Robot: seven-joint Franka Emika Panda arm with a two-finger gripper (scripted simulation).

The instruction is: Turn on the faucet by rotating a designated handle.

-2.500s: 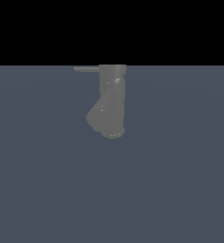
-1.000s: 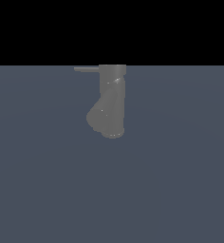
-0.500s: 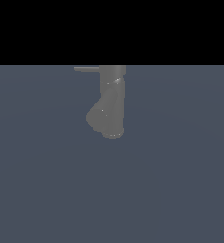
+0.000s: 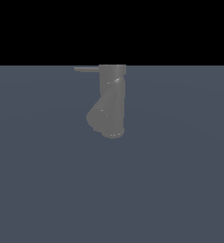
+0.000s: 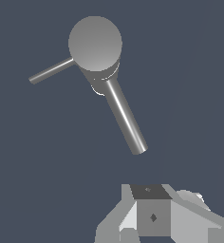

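The shiny grey, metallic, Y-shaped faucet (image 4: 112,102) is standing upright on the flat slate-blue bench (image 4: 180,190), near the middle of the exterior view and towards the far edge of the surface. Its thicker angled spout (image 4: 98,116) is branching off the cylinder low down and pointing towards the exterior view's left. The thin, flat, straight grey handle (image 4: 87,69) is projecting sideways from the cylinder's top, also towards the exterior view's left, and is lying level.

In the wrist view the camera is looking down on the faucet's round top (image 5: 95,42), with the handle (image 5: 51,71) and the longer spout (image 5: 126,118) sticking out from it in different directions.

The pale grey and white gripper (image 5: 149,213) is showing only in the wrist view, where just part of its body is entering the picture. It is sitting apart from the faucet, with bare bench between it and the spout's end, and is touching nothing. Its fingertips are out of the picture, so whether the jaws are spread or pressed together cannot be told.
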